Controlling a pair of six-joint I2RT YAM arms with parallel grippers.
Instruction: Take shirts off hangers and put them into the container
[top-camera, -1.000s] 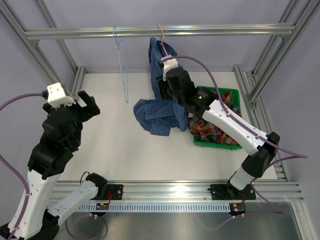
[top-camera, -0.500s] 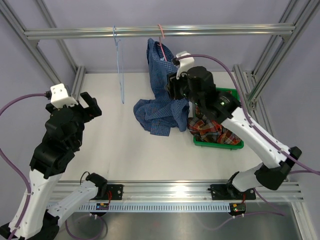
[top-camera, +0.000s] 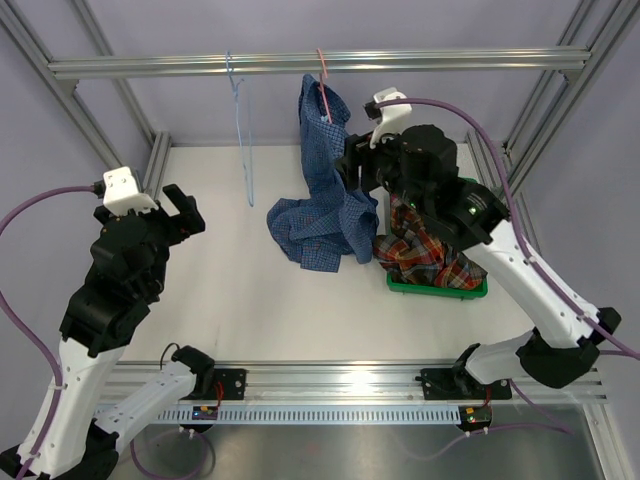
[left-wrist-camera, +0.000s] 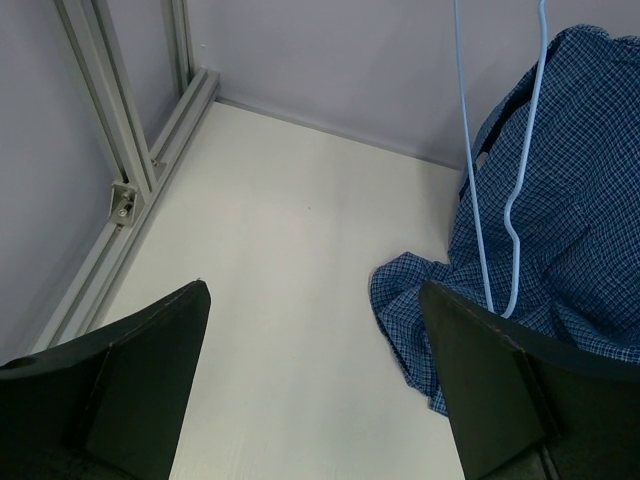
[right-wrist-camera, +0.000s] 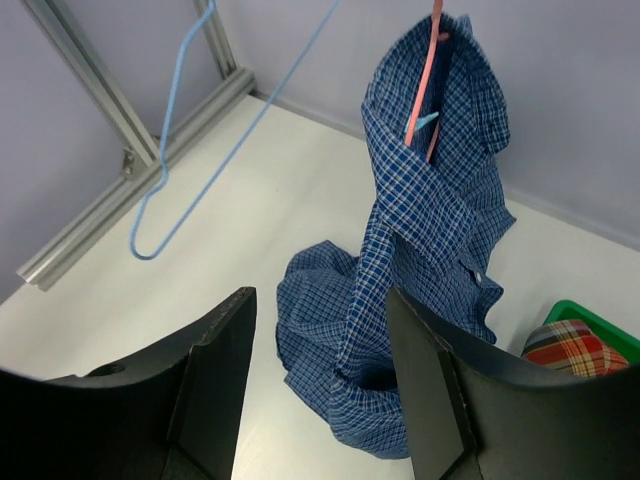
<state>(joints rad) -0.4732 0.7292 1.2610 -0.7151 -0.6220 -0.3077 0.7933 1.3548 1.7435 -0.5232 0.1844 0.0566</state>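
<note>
The blue shirt (top-camera: 318, 215) hangs collar-up on the pink hanger (top-camera: 322, 75) from the top rail (top-camera: 450, 60) at 12 o'clock, its long axis upright and its tail heaped on the table (top-camera: 220, 290) toward 7 o'clock. The bare light blue hanger (top-camera: 243, 130) dangles at its 9 o'clock, and the plaid shirt (top-camera: 430, 255) fills the green tray (top-camera: 430, 287) at its 4 o'clock. The right gripper (right-wrist-camera: 318, 330), jaws spread and empty, hovers just beside the shirt at 3 o'clock, while the left gripper (left-wrist-camera: 310, 300), spread wide and empty, is well apart at 8 o'clock.

- Blue shirt (top-camera: 322, 190) is hanging from the pink hanger (top-camera: 322, 75), trailing onto the bench (top-camera: 220, 280).
- Plaid shirt (top-camera: 430, 255) is lying in the green tray (top-camera: 440, 288).
- Blue hanger (top-camera: 243, 130) is dangling nearby.
</note>
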